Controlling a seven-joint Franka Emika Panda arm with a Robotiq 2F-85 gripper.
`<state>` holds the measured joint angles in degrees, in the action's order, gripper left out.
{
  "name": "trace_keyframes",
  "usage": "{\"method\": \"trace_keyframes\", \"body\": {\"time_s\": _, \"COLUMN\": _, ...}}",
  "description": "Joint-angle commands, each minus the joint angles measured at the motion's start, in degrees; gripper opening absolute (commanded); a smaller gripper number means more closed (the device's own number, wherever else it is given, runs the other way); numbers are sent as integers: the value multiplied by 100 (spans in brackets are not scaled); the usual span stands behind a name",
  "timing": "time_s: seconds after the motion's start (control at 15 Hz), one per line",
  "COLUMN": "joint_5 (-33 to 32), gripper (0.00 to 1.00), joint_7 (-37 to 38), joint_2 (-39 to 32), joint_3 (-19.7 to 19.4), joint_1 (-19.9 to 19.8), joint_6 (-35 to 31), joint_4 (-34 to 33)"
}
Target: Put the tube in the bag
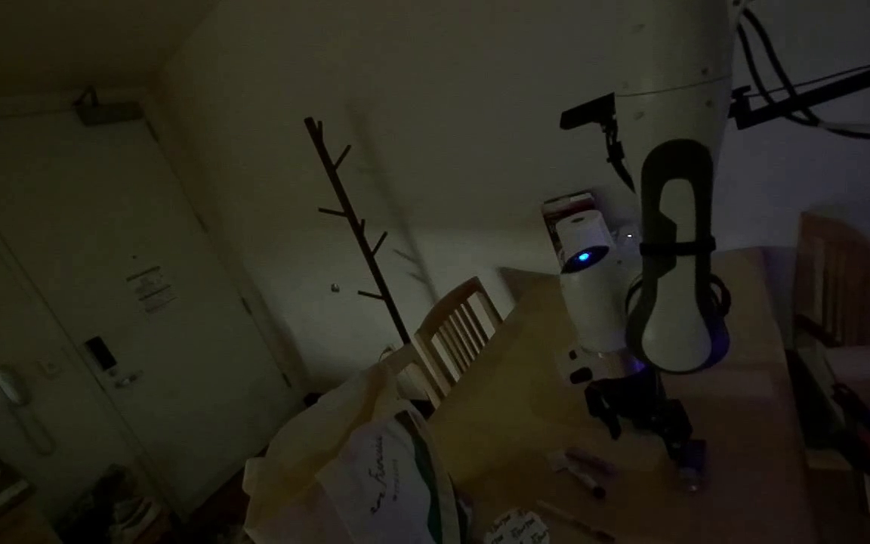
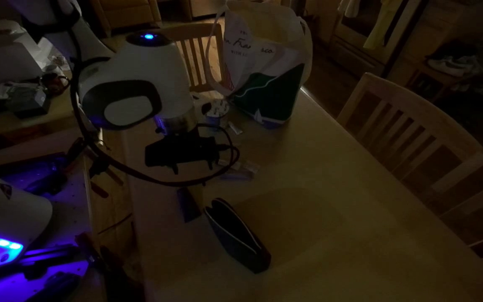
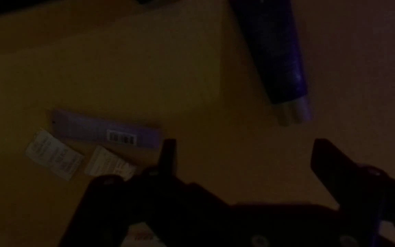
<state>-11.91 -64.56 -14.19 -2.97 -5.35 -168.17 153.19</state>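
A dark blue tube (image 3: 273, 51) with a paler cap lies at the top right of the wrist view, cap end towards my fingers. It shows on the table in both exterior views (image 1: 692, 462) (image 2: 188, 205). My gripper (image 3: 244, 140) is open, with nothing between its fingers, above the table and short of the cap; it also shows in both exterior views (image 1: 648, 442) (image 2: 189, 177). A small dark pouch (image 2: 243, 245) with its zip open stands beside the tube. A large white and green shopping bag (image 2: 266, 63) stands at the table's end, also seen here (image 1: 393, 476).
A purple packet (image 3: 105, 129) and small white packets (image 3: 55, 154) lie left of my fingers. A round patterned container (image 2: 217, 109) stands near the shopping bag. Wooden chairs (image 2: 417, 134) line the table (image 2: 329, 251). The room is dark. A cable (image 2: 174, 183) loops below the wrist.
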Motion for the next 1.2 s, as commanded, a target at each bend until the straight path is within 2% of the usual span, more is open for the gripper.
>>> {"method": "trace_keyframes", "body": {"time_s": 0.0, "joint_5": -114, "gripper": 100, "joint_7": 86, "joint_2": -48, "joint_3": 101, "joint_1": -119, "joint_6": -20, "joint_4": -10}}
{"method": "trace_keyframes", "body": {"time_s": 0.2, "joint_5": -153, "gripper": 100, "joint_7": 72, "joint_2": -148, "joint_3": 101, "joint_1": -102, "joint_6": -113, "joint_4": -81}}
{"method": "trace_keyframes", "body": {"time_s": 0.4, "joint_5": -529, "gripper": 100, "joint_7": 432, "joint_2": -177, "joint_3": -255, "joint_1": 145, "joint_6": -414, "joint_4": 19}}
{"method": "trace_keyframes", "body": {"time_s": 0.6, "joint_5": -784, "gripper": 100, "joint_7": 771, "joint_2": -251, "joint_3": -451, "joint_1": 186, "joint_6": -772, "joint_4": 190}}
{"method": "trace_keyframes", "body": {"time_s": 0.73, "joint_5": -648, "gripper": 100, "joint_7": 766, "joint_2": -381, "joint_3": -260, "joint_1": -22, "joint_6": -1004, "joint_4": 315}}
{"method": "trace_keyframes", "body": {"time_s": 0.8, "joint_5": -506, "gripper": 100, "joint_7": 683, "joint_2": -460, "joint_3": -18, "joint_1": -238, "joint_6": -1108, "joint_4": 380}}
{"method": "trace_keyframes", "body": {"time_s": 1.13, "joint_5": -562, "gripper": 100, "joint_7": 658, "joint_2": -776, "joint_3": 554, "joint_1": -833, "joint_6": -1251, "joint_4": 480}}
